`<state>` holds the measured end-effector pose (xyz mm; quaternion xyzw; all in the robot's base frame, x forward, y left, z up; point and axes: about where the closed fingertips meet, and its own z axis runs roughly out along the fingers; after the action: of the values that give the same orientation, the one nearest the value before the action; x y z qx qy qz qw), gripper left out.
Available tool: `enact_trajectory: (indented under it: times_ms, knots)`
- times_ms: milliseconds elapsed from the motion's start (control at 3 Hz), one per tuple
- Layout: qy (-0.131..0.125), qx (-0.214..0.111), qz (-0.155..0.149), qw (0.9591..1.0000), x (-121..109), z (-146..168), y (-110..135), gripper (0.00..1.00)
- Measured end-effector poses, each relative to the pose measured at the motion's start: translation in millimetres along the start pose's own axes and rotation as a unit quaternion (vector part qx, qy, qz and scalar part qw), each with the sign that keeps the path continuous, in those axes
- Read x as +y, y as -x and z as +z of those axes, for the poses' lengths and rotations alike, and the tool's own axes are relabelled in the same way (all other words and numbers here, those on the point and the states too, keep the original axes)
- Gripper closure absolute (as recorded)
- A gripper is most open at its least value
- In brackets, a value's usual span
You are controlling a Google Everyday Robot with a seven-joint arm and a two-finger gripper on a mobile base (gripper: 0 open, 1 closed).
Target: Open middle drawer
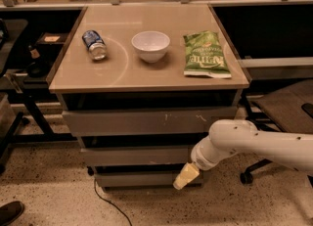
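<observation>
The middle drawer (137, 155) is a plain grey flat front, closed, between the top drawer front with white scratch marks (146, 121) and the lowest small grey drawer front (137, 179). My gripper (185, 177) is at the end of a white arm that comes in from the right. Its cream-coloured tip hangs low in front of the cabinet's right side, just below the middle drawer's right end and level with the lowest drawer front. It holds nothing that I can see.
On the cabinet top (117, 68) lie a tipped can (94, 44), a white bowl (150, 45) and a green chip bag (205, 55). A chair base with a caster (245, 177) stands at the right. A cable (105, 203) runs on the floor. Dark table legs (34, 115) stand left.
</observation>
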<state>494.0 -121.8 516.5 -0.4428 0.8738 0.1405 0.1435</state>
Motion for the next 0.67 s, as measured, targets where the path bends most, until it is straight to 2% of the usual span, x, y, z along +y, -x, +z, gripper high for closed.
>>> enact_trajectory:
  times_ms: [333,667]
  knots:
    - [0.001,0.000,0.001,1.0000,-0.2,1.2,0.0,0.00]
    - [-0.013,-0.005,-0.001,0.9999,-0.6,9.6,0.1,0.00]
